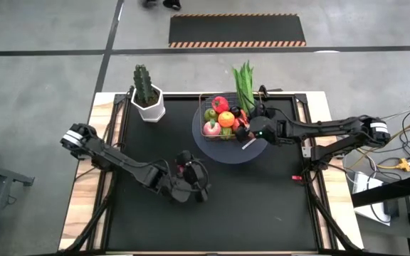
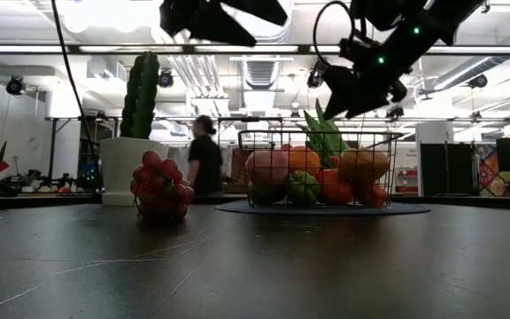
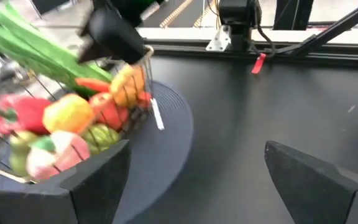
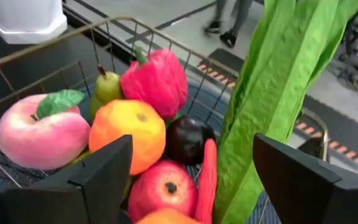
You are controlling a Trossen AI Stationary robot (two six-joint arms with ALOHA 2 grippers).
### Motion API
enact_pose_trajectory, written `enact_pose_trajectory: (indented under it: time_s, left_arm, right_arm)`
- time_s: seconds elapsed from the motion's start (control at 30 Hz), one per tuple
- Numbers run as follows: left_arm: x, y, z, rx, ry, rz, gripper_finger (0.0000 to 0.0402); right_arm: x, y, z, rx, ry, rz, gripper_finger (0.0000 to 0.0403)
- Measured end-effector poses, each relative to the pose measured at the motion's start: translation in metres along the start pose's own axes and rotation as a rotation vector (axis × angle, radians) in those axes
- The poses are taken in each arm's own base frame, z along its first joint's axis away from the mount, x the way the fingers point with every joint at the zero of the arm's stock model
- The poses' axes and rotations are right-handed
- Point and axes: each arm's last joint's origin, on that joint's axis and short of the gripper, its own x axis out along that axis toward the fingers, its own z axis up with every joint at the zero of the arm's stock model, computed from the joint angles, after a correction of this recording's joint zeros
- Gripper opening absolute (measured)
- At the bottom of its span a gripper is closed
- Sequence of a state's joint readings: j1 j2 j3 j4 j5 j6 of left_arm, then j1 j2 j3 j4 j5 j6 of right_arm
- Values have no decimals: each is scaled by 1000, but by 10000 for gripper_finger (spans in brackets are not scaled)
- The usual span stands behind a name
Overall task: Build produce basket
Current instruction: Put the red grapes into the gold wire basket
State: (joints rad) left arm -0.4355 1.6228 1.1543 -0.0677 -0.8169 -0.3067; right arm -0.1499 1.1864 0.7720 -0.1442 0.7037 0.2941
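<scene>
No legible writing on basket or produce.

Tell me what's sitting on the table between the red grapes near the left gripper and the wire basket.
Nothing: in the high view only bare black table separates the grapes from the grey disc under the basket.

Right hand open, arm extended, left hand open, raised

Coppery basket, pink peach, orange fruit, green leafy vegetable
</scene>
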Motion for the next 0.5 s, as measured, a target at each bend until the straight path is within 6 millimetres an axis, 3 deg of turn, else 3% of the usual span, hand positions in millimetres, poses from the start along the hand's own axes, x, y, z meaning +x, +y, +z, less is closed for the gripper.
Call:
enact_pose_trajectory:
  time_s: [0.3, 0.5]
  left_arm:
    - [12, -19, -19, -135, 12, -15, 350]
    - [15, -21, -23, -212, 20, -10, 350]
  right_arm:
    - [-9, 4, 33, -127, -70, 60, 311]
    - [-14, 10, 45, -239, -85, 275, 299]
